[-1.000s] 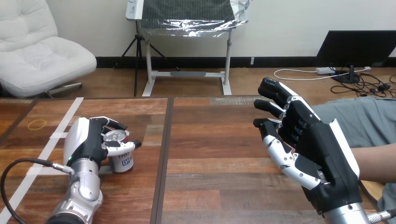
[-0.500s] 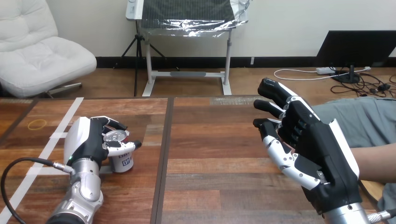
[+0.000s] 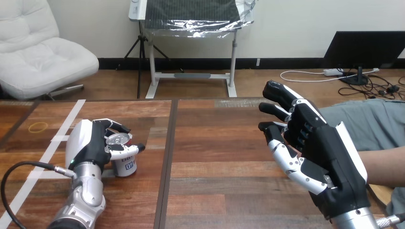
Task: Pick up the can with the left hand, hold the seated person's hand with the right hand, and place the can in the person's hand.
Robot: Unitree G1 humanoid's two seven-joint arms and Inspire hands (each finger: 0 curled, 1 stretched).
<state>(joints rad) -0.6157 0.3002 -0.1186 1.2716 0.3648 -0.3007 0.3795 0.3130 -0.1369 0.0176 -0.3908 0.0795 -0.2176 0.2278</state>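
Can: a small metal can (image 3: pixel 123 155) with a pale label and a shiny top, standing at the left side of the desk (image 3: pixel 215 157), its base on the wood as far as I can see.
How it will handle: I judge it light and stiff. The smooth, rounded wall is likely slippery, and a thin wall could dent under a hard squeeze.
Where to take hold: around the middle of the body, with fingers on one side and thumb on the other, and the top left clear.
Left robot hand: the left robot hand (image 3: pixel 90 145) is closed round the can. The thumb lies across the near face just under the rim and the fingers curl round the far side, with the palm against the can's left flank.
Right robot hand: the right robot hand (image 3: pixel 315 148) is raised over the right half of the desk, well apart from the can. Its fingers are spread and only gently bent, and it grips nothing.
Person: the person's forearm (image 3: pixel 384 164) comes in from the right edge and passes behind the right robot hand. I cannot tell whether the two touch.
Stage, as I read it: the grip on the can looks made but the lift is not yet done. The hold on the person and the handover remain.
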